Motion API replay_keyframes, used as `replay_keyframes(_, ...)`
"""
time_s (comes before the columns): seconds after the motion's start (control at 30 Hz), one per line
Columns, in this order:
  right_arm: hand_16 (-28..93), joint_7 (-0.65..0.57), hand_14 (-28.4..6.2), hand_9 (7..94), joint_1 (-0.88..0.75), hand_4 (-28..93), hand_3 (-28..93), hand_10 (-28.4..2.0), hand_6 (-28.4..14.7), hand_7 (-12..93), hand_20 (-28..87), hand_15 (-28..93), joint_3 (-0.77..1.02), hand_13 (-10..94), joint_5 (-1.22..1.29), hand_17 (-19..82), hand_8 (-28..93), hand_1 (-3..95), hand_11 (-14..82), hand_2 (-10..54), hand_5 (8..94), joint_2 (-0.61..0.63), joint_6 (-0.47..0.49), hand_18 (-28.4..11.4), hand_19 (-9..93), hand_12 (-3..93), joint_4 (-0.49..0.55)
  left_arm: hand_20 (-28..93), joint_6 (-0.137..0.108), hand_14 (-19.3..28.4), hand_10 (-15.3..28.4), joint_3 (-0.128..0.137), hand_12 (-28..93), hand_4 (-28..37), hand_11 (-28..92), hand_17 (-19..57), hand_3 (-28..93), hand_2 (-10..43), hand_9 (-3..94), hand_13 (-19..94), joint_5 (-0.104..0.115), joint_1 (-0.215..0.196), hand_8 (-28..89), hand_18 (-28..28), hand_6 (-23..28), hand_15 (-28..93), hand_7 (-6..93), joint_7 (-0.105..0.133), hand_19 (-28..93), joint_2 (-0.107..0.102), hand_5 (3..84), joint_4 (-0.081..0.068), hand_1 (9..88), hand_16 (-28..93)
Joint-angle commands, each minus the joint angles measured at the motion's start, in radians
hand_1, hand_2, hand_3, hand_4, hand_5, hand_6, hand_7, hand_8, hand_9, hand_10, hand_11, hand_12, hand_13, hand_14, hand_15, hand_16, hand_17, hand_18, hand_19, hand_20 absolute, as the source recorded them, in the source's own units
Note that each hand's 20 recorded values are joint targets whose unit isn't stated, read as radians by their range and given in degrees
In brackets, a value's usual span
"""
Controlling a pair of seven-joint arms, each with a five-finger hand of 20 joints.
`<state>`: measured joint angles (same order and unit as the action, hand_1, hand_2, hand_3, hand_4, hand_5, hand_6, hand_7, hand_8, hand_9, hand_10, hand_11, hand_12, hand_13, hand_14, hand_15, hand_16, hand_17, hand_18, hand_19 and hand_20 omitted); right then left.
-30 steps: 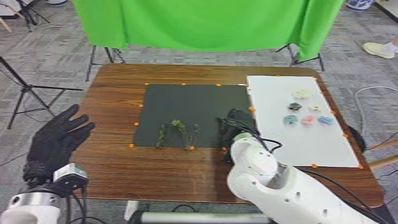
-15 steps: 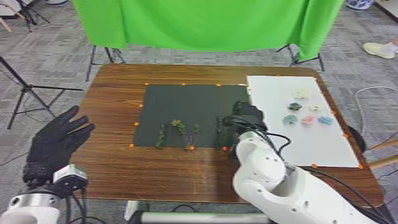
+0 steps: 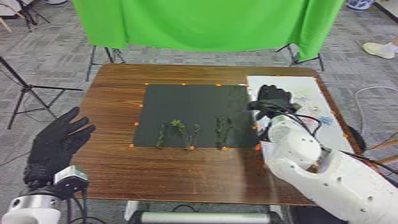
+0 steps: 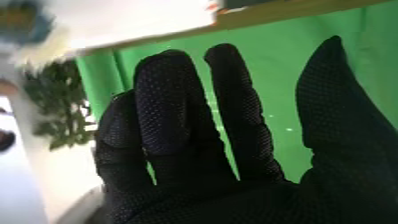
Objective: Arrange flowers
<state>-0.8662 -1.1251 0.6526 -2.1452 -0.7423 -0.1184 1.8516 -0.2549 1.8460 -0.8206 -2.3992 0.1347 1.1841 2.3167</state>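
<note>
There are two hands (image 3: pixel 59 140), two mats (image 3: pixel 191 105) and at least three stems (image 3: pixel 180 128).

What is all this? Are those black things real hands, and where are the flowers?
It's a robot! It has two white arms, and its robot hands wear black gloves.

The head view comes from a camera on the robot's head, looking down at a brown wooden table. The left robot hand is by the table's left side, fingers spread. The right robot hand is over a white sheet. Small flowers lie on that sheet, and leafy green stems lie on the black mat beside it.

The right wrist view is from a camera on the right arm, so that glove looks huge. Its fingers are open and seem to hold nothing. Behind them is a green cloth.
</note>
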Motion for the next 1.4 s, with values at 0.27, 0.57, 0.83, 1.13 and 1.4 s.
replay_keyframes(0.27,8,-0.036,-16.0,54.0,-0.199,-25,93,-20.3,-7.9,26,40,79,0.302,56,0.084,29,-16,28.4,29.3,-6.4,55.6,0.110,0.166,-24.4,93,13.2,0.005,-2,-0.003,26.1,19.5,-0.005,9,-21.3,26,-10.9,81,6.0,34.1,25,0.001,-0.007,-10,23.2,9.6,48,14.2,0.010,56,0.000,37.1,0.005,24.4,-9)
replay_keyframes(0.57,8,-0.032,-16.1,54.9,-0.201,-25,93,-20.1,-7.5,26,42,80,0.267,57,0.083,29,-16,29.0,28.9,-7.0,56.2,0.103,0.153,-24.4,93,13.4,-0.004,-2,0.003,26.2,19.5,-0.004,9,-21.3,26,-11.0,81,6.0,34.1,25,0.000,0.002,-10,23.2,9.6,48,14.3,0.011,56,-0.002,37.0,0.001,24.4,-9)
replay_keyframes(0.83,9,-0.034,-16.1,54.4,-0.185,-26,93,-20.0,-7.5,25,42,80,0.243,57,0.091,29,-16,29.4,28.1,-7.6,55.6,0.090,0.157,-24.4,93,13.4,-0.017,-2,0.011,26.2,19.5,-0.006,9,-21.2,26,-11.0,81,5.9,34.1,25,-0.003,0.012,-10,23.2,9.6,48,14.2,0.001,56,-0.004,37.0,-0.005,24.3,-9)
replay_keyframes(1.13,8,-0.037,-16.1,54.2,-0.178,-26,93,-20.0,-7.4,25,42,80,0.202,57,0.087,29,-16,29.8,27.6,-8.2,55.0,0.075,0.174,-24.6,93,13.4,-0.015,-1,0.013,26.2,19.6,-0.007,9,-21.3,26,-11.0,81,5.9,34.2,25,-0.003,0.011,-10,23.2,9.6,48,14.2,-0.002,56,-0.002,37.0,-0.006,24.4,-9)
replay_keyframes(1.4,9,-0.054,-15.1,58.8,-0.133,-27,90,-19.2,-6.0,26,41,79,0.108,59,0.070,29,-17,32.0,28.7,-8.3,58.9,0.070,0.160,-24.7,93,13.7,-0.037,-1,0.010,26.2,19.5,-0.008,9,-21.3,26,-11.0,81,5.9,34.1,25,-0.001,0.013,-10,23.2,9.6,48,14.2,0.000,56,-0.002,37.1,-0.007,24.4,-9)
